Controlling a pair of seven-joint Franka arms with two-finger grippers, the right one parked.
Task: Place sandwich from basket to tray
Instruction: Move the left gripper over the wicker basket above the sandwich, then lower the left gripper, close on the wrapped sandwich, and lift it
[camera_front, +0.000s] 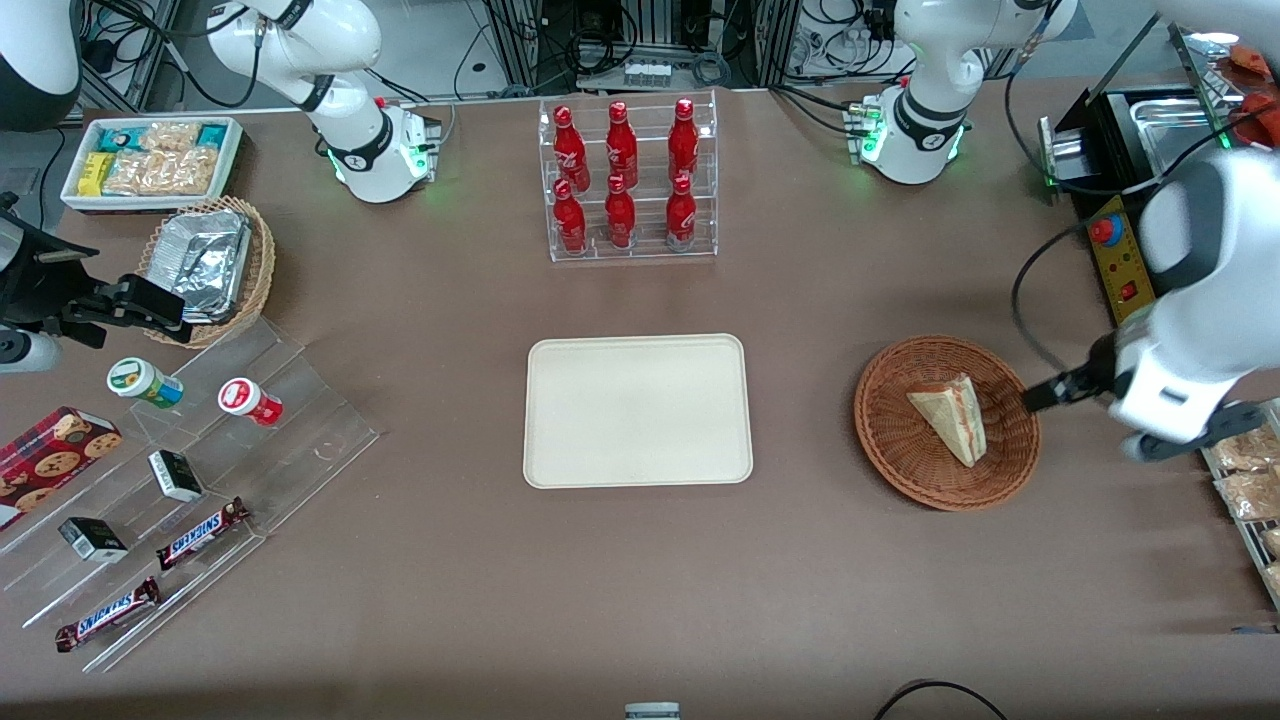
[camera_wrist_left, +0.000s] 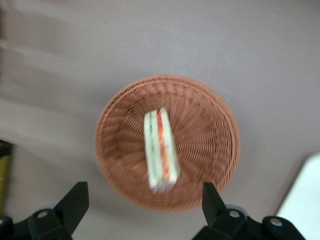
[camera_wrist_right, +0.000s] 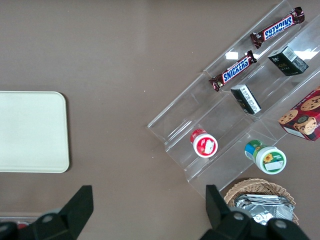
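While the sandwich (camera_front: 952, 417) lies inside the round reddish-brown wicker basket (camera_front: 900, 450), cut edge showing its red and green layers, the left arm's claw (camera_wrist_left: 145, 202) hovers above the basket's rim toward the working arm's end of the desk (camera_front: 640, 580), fingers (camera_wrist_left: 75, 200) spread wide and holding nothing. Well apart, at the desk's middle, sits the cream tray (camera_front: 638, 410).
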